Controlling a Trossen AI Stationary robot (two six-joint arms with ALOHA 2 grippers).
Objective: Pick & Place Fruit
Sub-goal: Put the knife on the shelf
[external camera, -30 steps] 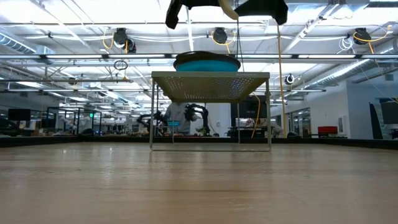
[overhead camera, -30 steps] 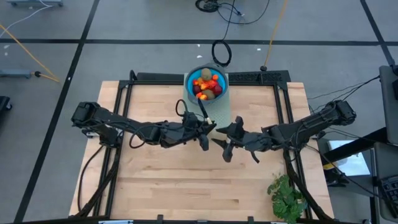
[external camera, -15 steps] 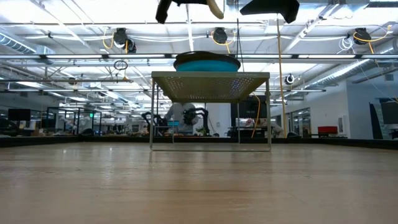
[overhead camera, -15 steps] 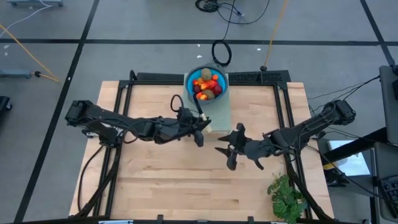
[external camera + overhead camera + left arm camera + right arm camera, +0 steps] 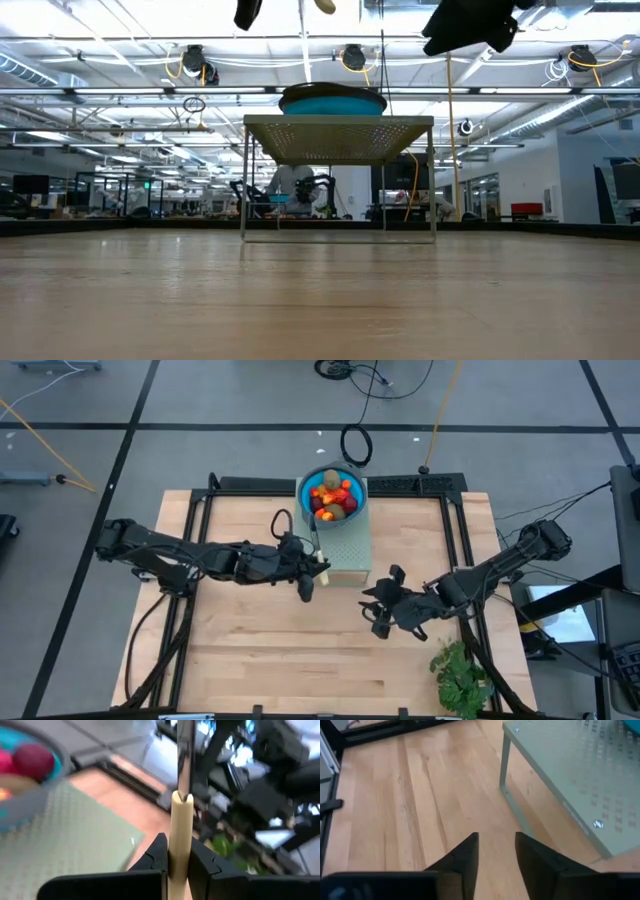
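The fruit (image 5: pixel 333 496), red, orange and brown-green pieces, lies in a blue bowl (image 5: pixel 304 488) on a pale green perforated stand (image 5: pixel 350 550) at the table's far middle. The left wrist view shows a dark red ball (image 5: pixel 32 760) in the bowl (image 5: pixel 47 790). My left gripper (image 5: pixel 307 582) hangs just left of the stand, shut on a knife (image 5: pixel 179 820) with a cream handle. My right gripper (image 5: pixel 376 610) hovers open, with nothing in it, near the stand's right front corner, above the bare wood (image 5: pixel 420 795). My left gripper pinches the knife's cream handle (image 5: pixel 179 851) between its two fingers (image 5: pixel 156 854). The handle runs on past the fingertips and ends in the grey blade (image 5: pixel 185 755). The knife is lifted clear of the table and the stand.
A green leafy bunch (image 5: pixel 460 675) lies at the table's near right corner. The stand's thin legs (image 5: pixel 243 180) reach down to the table, with room beneath its top. Bare wood lies open across the near half (image 5: pixel 280 660).
My left gripper has drawn back toward the table's left edge with the knife, away from my right gripper. My right gripper has moved toward the near right corner and sunk a little. The two, close together a second ago, now stand well apart.
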